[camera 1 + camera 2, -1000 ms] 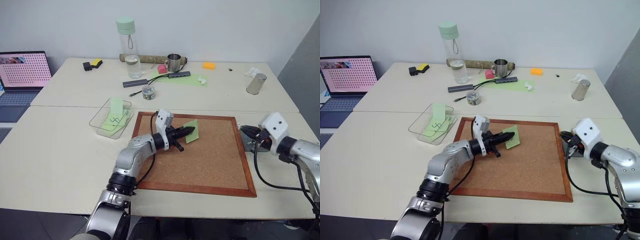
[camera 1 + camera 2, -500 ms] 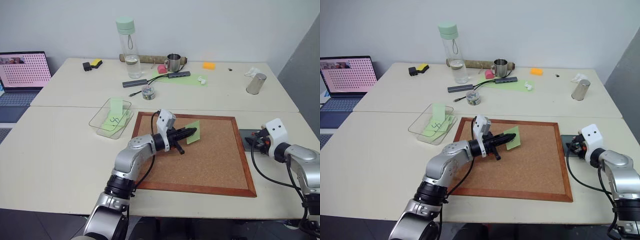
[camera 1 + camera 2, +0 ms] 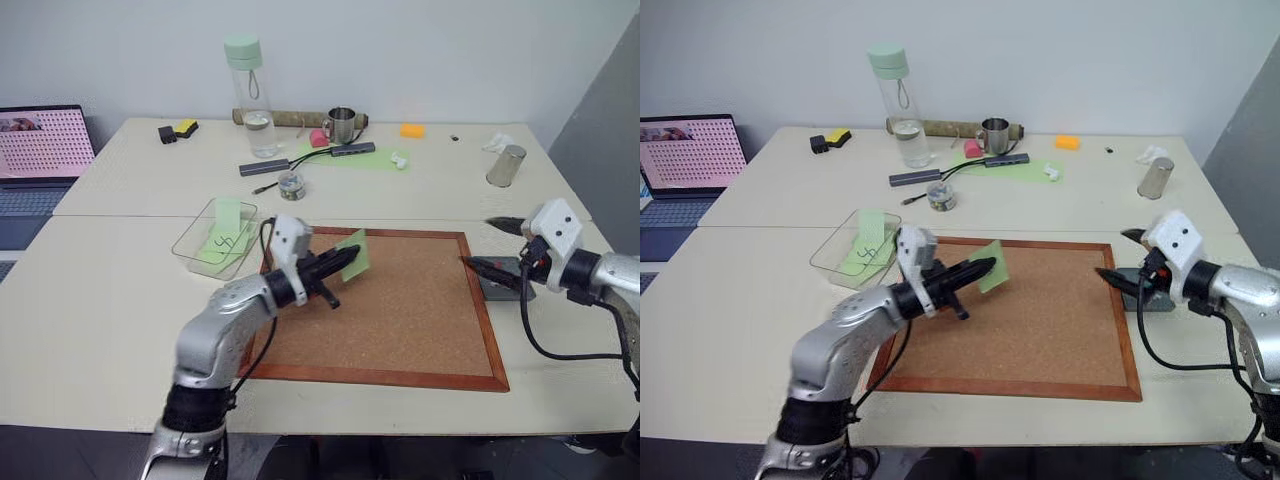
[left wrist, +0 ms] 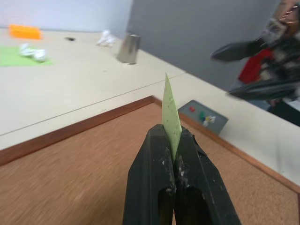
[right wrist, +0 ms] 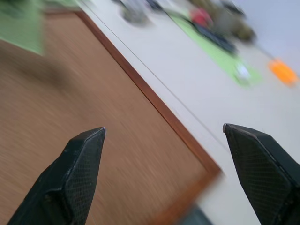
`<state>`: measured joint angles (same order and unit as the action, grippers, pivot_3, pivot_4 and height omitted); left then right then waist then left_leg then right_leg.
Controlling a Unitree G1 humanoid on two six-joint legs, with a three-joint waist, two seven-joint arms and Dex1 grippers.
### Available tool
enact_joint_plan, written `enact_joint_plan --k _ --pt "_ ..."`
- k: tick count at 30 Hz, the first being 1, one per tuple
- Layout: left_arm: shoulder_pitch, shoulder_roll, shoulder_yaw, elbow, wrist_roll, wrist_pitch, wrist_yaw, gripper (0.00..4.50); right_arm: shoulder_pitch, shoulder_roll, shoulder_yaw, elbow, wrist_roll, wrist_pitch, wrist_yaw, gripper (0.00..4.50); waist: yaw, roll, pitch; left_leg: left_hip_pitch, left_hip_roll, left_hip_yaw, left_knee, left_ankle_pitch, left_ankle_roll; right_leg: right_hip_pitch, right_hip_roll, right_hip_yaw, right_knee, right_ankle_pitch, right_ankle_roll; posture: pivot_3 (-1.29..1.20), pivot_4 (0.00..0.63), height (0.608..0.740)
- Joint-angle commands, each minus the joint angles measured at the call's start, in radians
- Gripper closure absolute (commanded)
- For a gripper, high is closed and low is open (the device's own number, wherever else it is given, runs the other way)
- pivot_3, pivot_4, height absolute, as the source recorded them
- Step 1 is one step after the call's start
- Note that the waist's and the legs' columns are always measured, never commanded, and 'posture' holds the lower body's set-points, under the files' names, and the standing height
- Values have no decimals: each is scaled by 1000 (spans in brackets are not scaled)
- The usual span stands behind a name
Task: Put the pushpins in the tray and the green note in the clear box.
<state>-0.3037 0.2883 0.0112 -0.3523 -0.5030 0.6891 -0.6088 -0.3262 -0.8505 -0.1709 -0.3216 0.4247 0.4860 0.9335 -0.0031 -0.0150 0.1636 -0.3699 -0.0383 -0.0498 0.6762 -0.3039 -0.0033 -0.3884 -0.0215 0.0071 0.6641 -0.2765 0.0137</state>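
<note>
Nearby, corkboard (image 3: 400, 310) borders tray (image 3: 497, 282).

My left hand (image 3: 352, 260) holds the light green square note (image 3: 354, 254) above the wood-framed corkboard (image 3: 400, 320). The clear plastic box (image 3: 190, 238) lies at its nine o'clock, the small grey tray (image 4: 202, 116) at three, under my right hand (image 3: 495, 245).

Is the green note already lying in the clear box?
No, the green note is pinched between the left gripper's fingers above the corkboard, short of the clear box.

Pushpins (image 4: 201, 114) in tray (image 4: 220, 123): at least four (one red, others unclear); green note (image 3: 354, 256): one.
</note>
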Motion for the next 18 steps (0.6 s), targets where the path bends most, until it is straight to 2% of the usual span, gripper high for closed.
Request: enact_joint_plan --k 1,6,10,15,18 --pt "4 59 133 -91 29 -1 119 4500 -129 -27 -1 -103 156 116 50 273 3 -1 1 1 0 -1 0 0 0 1 0 -1 0 0 0 0 150 740" --pt "-63 181 277 37 85 -43 191 4500 -214 -4 62 -111 197 153 67 273 14 -3 1 -1 0 -3 0 0 0 0 0 -2 -2 0 0 0 150 740" --pt "-141 267 262 191 129 -110 143 4500 -249 21 109 -127 221 177 73 273 24 -3 1 -4 -1 -3 1 0 0 -2 -1 -3 -2 0 0 0 150 740" --pt "-274 301 240 460 197 -183 150 4500 -258 30 129 -136 238 190 79 273 28 -3 1 -8 -1 -5 2 0 -1 -6 -2 -6 -2 1 -1 0 150 740" --pt "-322 295 221 546 224 -203 154 3977 -250 24 123 -144 247 192 78 217 27 -4 1 -14 -1 -5 2 2 -4 -12 -2 -6 -1 1 -1 0 150 740"
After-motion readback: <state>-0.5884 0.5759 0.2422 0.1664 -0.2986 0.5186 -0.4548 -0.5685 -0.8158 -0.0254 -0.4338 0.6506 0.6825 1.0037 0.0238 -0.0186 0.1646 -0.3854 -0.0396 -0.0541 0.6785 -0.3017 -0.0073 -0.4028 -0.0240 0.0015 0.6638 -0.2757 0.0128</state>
